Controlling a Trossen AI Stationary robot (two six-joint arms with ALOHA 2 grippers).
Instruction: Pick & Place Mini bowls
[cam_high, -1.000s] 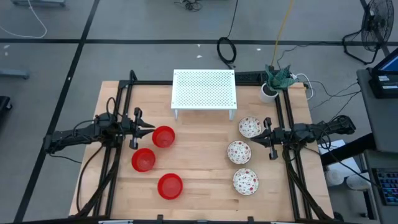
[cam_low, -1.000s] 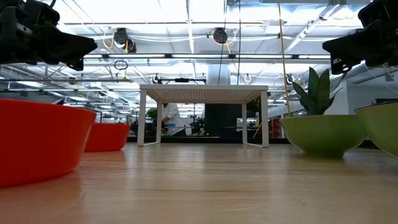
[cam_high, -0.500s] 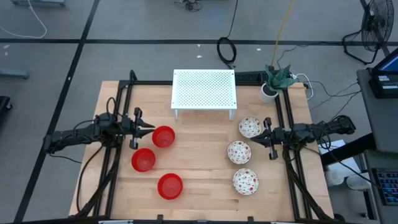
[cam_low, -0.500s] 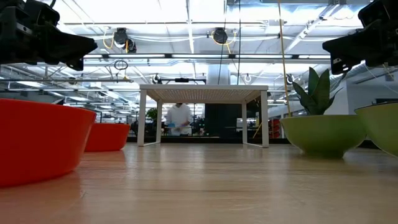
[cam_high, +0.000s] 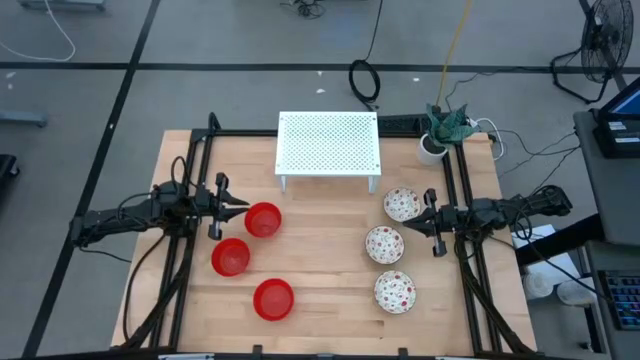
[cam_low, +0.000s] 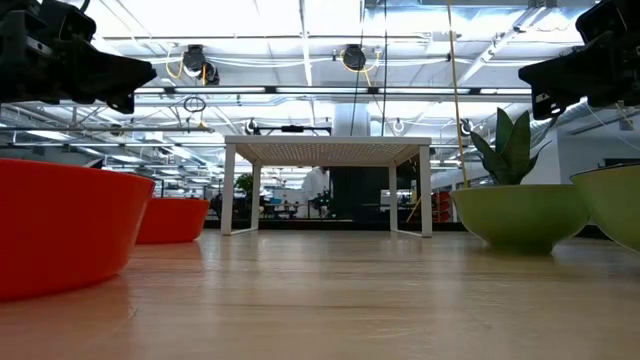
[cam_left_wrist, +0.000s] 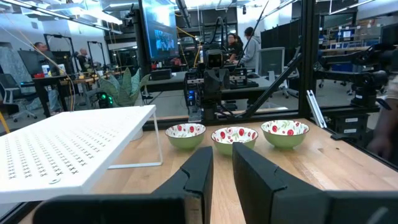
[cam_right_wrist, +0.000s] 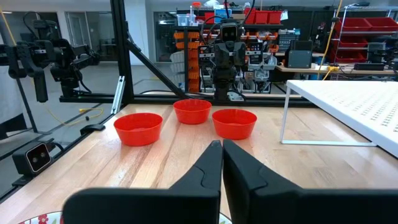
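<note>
1. Wooden table carried six mini bowls, split into two groups on opposite sides.
2. Three red bowls sat on the left side: one nearest the left arm's tip, one a little closer to the front edge, and one closest to that edge.
3. Three white floral bowls lay on the right side in a rough line: the rear one, the middle one and the front one.
4. Left gripper hovered above the table just beside the rear red bowl, touching nothing; in its wrist view its fingers stood a narrow gap apart and held nothing.
5. Right gripper hung between the rear and middle floral bowls, off to their outer side, with its fingers pressed together and empty.
6. White perforated stand stood on four legs at the back centre of the table, apart from both groups.
7. White cup with a green plant sat at the back right corner.
</note>
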